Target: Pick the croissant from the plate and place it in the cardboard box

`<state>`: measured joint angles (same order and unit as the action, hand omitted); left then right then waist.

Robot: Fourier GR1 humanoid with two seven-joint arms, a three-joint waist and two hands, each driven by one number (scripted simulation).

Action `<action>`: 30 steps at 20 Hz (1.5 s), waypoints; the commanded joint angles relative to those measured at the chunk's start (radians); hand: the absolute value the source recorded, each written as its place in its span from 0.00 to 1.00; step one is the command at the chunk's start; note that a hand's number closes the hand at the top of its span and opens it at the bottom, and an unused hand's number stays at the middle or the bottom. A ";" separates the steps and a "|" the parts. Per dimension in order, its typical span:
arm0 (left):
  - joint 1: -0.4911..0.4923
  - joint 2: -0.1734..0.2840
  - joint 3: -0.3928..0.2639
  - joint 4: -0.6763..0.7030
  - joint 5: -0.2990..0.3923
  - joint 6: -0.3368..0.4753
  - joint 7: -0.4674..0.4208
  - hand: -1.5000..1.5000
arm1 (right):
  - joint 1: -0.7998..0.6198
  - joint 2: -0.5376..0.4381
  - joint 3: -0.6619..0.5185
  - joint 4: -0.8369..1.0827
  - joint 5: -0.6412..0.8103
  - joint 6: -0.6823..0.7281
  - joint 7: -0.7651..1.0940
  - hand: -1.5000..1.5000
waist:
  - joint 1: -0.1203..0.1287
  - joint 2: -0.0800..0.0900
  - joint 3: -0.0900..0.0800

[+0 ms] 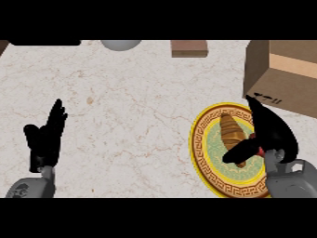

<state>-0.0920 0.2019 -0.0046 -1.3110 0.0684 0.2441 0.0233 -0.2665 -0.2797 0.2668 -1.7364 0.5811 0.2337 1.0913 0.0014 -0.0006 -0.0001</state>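
A brown croissant (231, 132) lies on a round plate (208, 153) with a yellow patterned rim at the right of the counter. My right hand (274, 132) hovers over the plate's right half, fingers stretched toward the box and thumb (241, 151) lying across the croissant's near end. The hand is open around the croissant, not closed on it. The cardboard box (294, 76) stands just behind the plate at the far right. My left hand (48, 137) rests open at the left, fingers up.
At the counter's far edge sit a grey rounded object (121, 44) and a small brown block (189, 48). A dark object (44, 42) lies at the back left. The marble counter (126, 116) stretches bare between my hands.
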 commanded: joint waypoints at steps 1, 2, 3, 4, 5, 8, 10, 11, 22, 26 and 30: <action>-0.018 -0.008 0.027 0.062 0.004 -0.011 -0.049 0.50 | -0.022 0.019 -0.016 0.000 -0.004 0.092 0.140 0.00 | -0.003 0.001 -0.001; 0.024 0.018 0.015 -0.026 0.005 -0.031 -0.003 0.50 | 0.005 0.028 -0.007 0.092 0.041 0.018 0.044 0.00 | 0.004 0.000 0.000; -0.002 -0.042 -0.025 0.018 -0.041 0.020 -0.005 0.50 | -0.014 0.034 -0.014 0.068 0.041 0.047 0.065 0.00 | 0.000 0.001 0.000; 0.017 -0.012 -0.012 -0.058 -0.021 0.003 0.033 0.50 | -0.040 0.061 -0.020 0.197 0.065 -0.015 -0.004 0.00 | 0.008 0.001 0.000; -0.013 0.007 0.029 0.045 0.000 -0.046 -0.039 0.50 | -0.030 0.057 -0.028 0.114 0.062 0.036 0.052 0.00 | 0.000 0.001 0.000; 0.005 -0.033 -0.001 -0.035 -0.030 0.000 0.019 0.50 | -0.018 0.064 -0.056 0.172 0.072 0.021 -0.034 0.00 | 0.001 0.000 0.000; 0.045 -0.021 -0.001 -0.077 -0.029 -0.018 0.023 0.50 | -0.010 0.124 -0.020 0.180 0.117 -0.008 0.005 0.00 | 0.003 0.000 0.000; -0.055 -0.017 0.051 0.104 -0.028 -0.027 -0.047 0.50 | -0.023 0.098 -0.057 0.179 0.106 0.019 -0.029 0.00 | -0.002 0.001 0.000; -0.008 -0.020 0.054 -0.025 -0.026 -0.076 0.041 0.50 | 0.050 0.151 -0.048 0.157 0.167 0.016 -0.136 1.00 | -0.003 0.000 0.000; 0.001 -0.029 0.060 -0.001 -0.052 -0.049 0.006 0.50 | -0.080 0.113 -0.078 0.360 0.261 -0.092 -0.280 1.00 | 0.003 0.001 0.000; 0.049 -0.011 0.070 -0.052 -0.040 -0.074 -0.003 0.50 | 0.016 0.102 -0.003 0.210 0.276 -0.037 -0.307 1.00 | -0.001 -0.002 0.000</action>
<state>-0.0867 0.1688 0.0527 -1.3190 0.0145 0.1963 0.0257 -0.3089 -0.1547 0.2024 -1.4437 0.8317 0.1630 0.8296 0.0017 -0.0014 -0.0008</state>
